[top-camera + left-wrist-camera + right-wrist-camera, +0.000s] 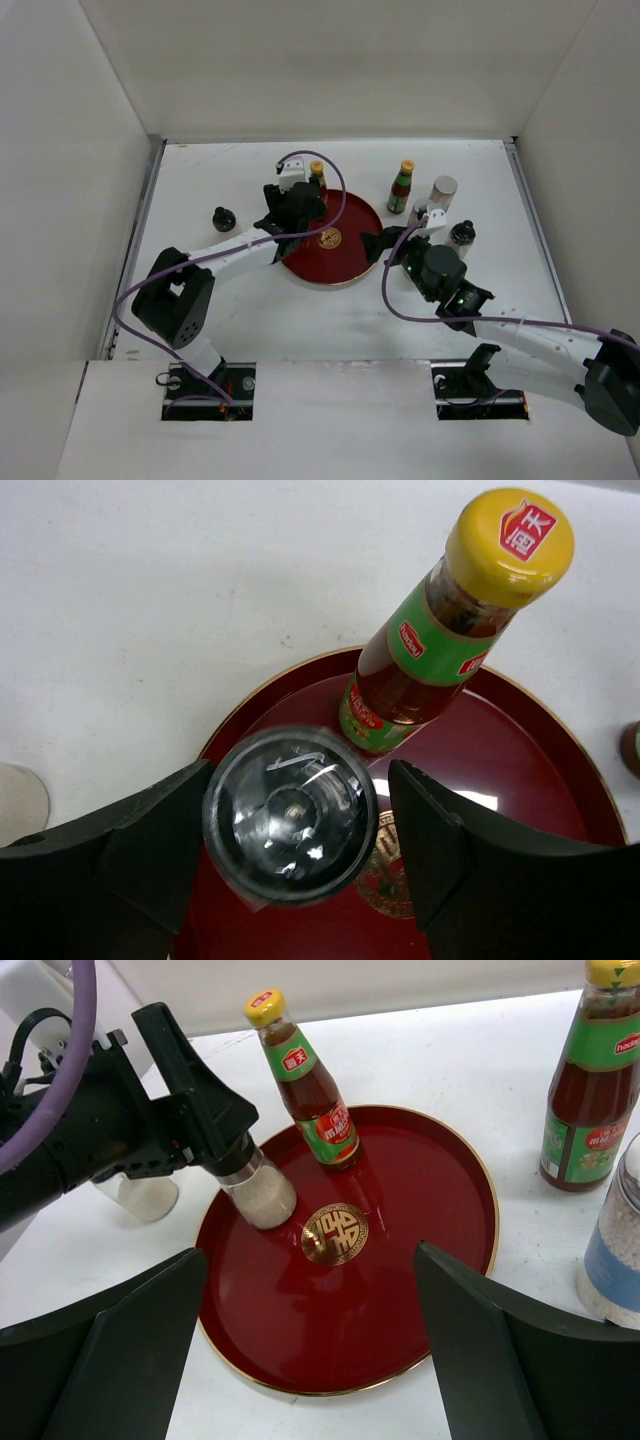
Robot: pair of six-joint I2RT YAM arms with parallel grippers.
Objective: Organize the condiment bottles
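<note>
White walls enclose a white table (250, 320), on which a round red tray (350, 265) with a gold emblem at its centre is set. At about 10 o'clock on the tray, a shaker jar (290, 828) of pale grains is seen standing upright on the red surface. The left gripper (297, 222) is set narrowly about the jar's lid. One finger (130, 850) is pressed against the lid, but a thin sliver of space shows beside the other. The jar is not clamped.

At 11 o'clock, close to the rim, the first sauce bottle (317, 176) is stood upright on the tray, near the shaker jar and apart from it. Its yellow cap and green neck are plainly shown in the left wrist view.

The right gripper (372, 244) is held over the tray's 3 o'clock edge, its fingers spread wide with nothing between them.

Off the tray, the second sauce bottle (402, 187) is found at 2 o'clock, upright on the table. The silver-lidded jar (443, 190) is placed just to that bottle's 3 o'clock side. A fourth jar (461, 236) is seen at the tray's 3 o'clock, beyond the right arm's wrist. The dark-lidded jar (223, 218) is set alone at 9 o'clock, well apart from the tray.
</note>
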